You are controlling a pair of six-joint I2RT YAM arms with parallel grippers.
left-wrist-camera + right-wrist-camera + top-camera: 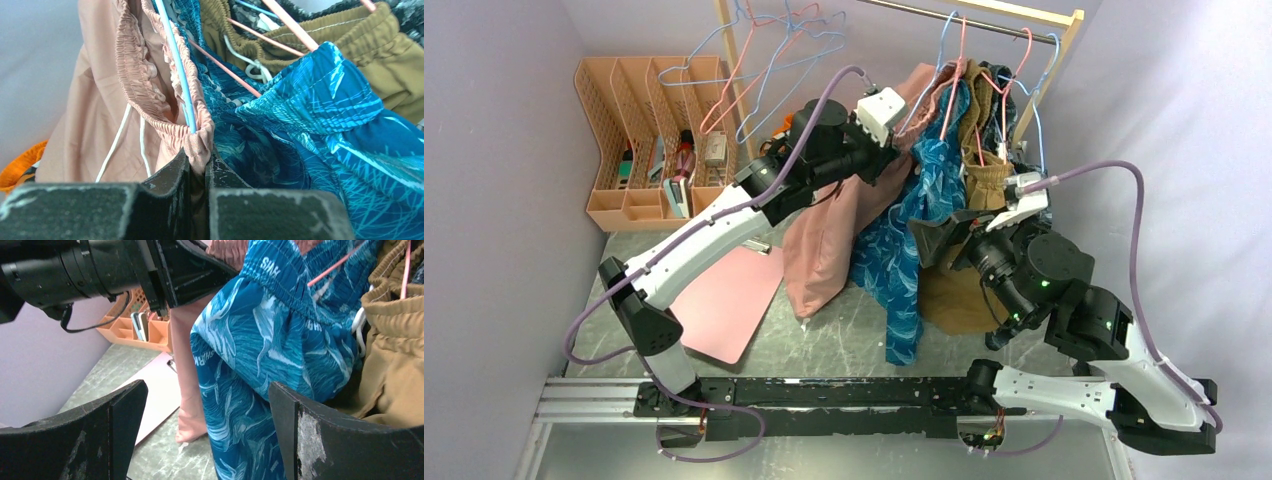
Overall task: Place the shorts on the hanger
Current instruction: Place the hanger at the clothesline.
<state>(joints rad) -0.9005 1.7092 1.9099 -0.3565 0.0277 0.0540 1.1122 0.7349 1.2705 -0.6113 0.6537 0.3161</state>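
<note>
The left gripper (199, 161) was pressed together on the shorts (95, 100), its 2 fingers (172, 175) pinching the lowest fold of the gathered waistband. The hanger (176, 65) ran down inside the waistband opening, its blue wire ending in the fabric just above the pinch. A white drawstring (117, 137) hung to the left of it. Seen from the top camera, the shorts hung from that gripper up near the rail (944, 12), and their legs drooped to the table (824, 345).

A blue garment (325, 115) hung touching the shorts on the right, with a pink wire (225, 70) crossing its waistband. Olive shorts (390, 50) hung behind it. Both crowded the space beside the pinch.

The right gripper (206, 390) stood spread wide and held nothing. It sat high above the table and faced the blue garment, with 1 pink leg of the shorts to its left. A pink board (729, 300) lay on the table under the left arm. An orange organizer (644, 130) stood in the far left corner.
</note>
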